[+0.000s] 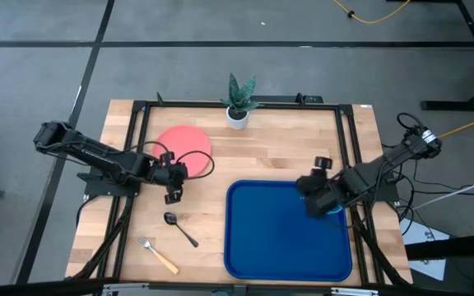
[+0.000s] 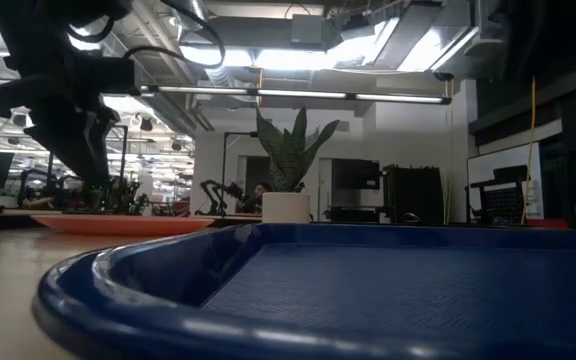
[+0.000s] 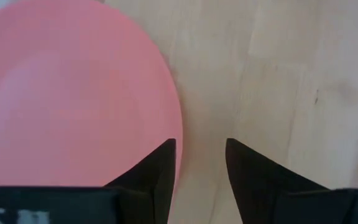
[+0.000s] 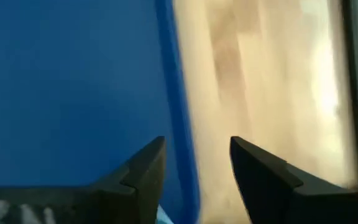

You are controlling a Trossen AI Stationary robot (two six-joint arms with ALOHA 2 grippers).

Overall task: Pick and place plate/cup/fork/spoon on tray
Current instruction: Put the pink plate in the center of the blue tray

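The salmon-pink plate [image 1: 183, 141] lies flat on the wooden table at far left. My left gripper [image 3: 201, 155] hangs open just above the plate's rim [image 3: 174, 118], one finger over the plate and one over bare wood. In the low view it stands clear above the plate [image 2: 118, 224]. The dark spoon [image 1: 180, 228] and the tan-handled fork [image 1: 156, 255] lie near the front left. My right gripper [image 4: 197, 155] is open over the far rim of the blue tray [image 1: 278, 247]. The light-blue cup [image 1: 336, 210] shows only as a sliver beneath it.
A white pot with a green plant [image 1: 238, 104] stands at the table's far edge, centre. A black frame [image 1: 138, 148] runs along the table's left, far and right sides. Bare wood lies between the plate and the tray.
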